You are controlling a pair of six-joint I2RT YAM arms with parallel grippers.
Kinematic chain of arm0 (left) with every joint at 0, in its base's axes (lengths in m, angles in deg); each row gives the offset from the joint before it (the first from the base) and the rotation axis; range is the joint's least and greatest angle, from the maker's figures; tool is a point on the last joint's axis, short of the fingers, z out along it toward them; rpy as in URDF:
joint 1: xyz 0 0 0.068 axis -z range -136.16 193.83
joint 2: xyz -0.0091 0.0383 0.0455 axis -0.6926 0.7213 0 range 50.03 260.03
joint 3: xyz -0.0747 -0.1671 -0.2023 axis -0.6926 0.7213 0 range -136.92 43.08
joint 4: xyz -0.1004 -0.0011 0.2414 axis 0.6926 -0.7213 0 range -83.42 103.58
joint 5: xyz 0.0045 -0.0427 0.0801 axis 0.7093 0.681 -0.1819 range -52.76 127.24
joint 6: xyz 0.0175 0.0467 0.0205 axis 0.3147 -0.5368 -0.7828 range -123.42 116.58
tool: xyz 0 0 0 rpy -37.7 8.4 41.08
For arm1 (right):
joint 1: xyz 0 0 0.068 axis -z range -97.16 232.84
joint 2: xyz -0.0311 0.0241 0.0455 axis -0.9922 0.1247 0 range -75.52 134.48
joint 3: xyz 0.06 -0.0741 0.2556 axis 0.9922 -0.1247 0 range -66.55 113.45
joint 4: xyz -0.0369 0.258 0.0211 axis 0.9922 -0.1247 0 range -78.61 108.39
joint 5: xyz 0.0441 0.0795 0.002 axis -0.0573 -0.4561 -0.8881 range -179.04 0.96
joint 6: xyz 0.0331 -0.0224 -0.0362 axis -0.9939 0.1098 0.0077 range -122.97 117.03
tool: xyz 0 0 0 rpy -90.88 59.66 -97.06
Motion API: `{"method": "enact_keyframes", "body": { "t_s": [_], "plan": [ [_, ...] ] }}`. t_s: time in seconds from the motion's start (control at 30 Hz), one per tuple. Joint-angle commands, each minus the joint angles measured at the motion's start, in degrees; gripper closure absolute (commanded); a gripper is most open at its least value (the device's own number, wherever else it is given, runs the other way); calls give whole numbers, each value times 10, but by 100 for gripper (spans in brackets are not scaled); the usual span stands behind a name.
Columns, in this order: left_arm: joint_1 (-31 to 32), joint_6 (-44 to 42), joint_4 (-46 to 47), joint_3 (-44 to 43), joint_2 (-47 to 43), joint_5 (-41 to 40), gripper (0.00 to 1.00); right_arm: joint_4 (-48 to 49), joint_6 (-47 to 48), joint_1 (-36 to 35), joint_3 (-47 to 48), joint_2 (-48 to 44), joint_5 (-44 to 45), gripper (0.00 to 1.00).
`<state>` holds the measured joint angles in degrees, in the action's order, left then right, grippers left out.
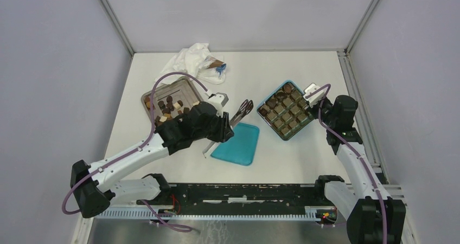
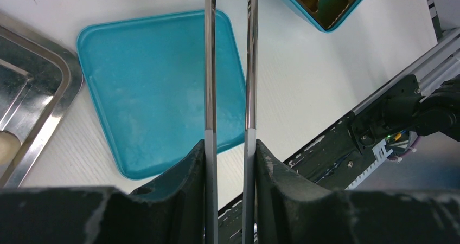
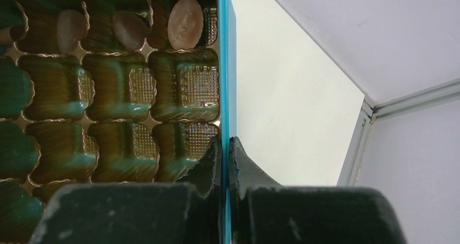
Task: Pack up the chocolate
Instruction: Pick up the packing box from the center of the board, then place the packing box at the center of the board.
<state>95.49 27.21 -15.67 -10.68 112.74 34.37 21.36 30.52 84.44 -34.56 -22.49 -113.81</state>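
The left gripper (image 2: 230, 146) is clamped on metal tongs (image 2: 209, 65) above the teal lid (image 2: 157, 87). The right gripper (image 3: 225, 146) pinches the teal box (image 3: 224, 49) wall. Chocolate (image 1: 165, 105) sits in the steel tray (image 1: 187, 87), with a few pieces in the box.

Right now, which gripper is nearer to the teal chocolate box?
Right. The right gripper is shut on the wall of the teal box. The left gripper holds tongs over the teal lid, apart from the box.

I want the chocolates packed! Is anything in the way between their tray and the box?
The left gripper with its tongs and the flat lid below are between the tray of chocolates and the box, whose cups are uncovered.
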Motion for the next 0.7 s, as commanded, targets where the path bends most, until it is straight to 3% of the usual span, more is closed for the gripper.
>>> {"method": "enact_keyframes", "body": {
  "t_s": [0.0, 0.3, 0.67],
  "plan": [
    [13, 3, 46, -33, -12, -21, 98, 67, -5, 0, 5, -12, -29, 100],
    [32, -1, 53, -40, -5, -24, 98, 38, -13, 0, 23, 26, -50, 100],
    [53, -20, 79, -86, 65, -13, 98, -105, -42, 0, 133, 207, -53, 100]
  ]
}}
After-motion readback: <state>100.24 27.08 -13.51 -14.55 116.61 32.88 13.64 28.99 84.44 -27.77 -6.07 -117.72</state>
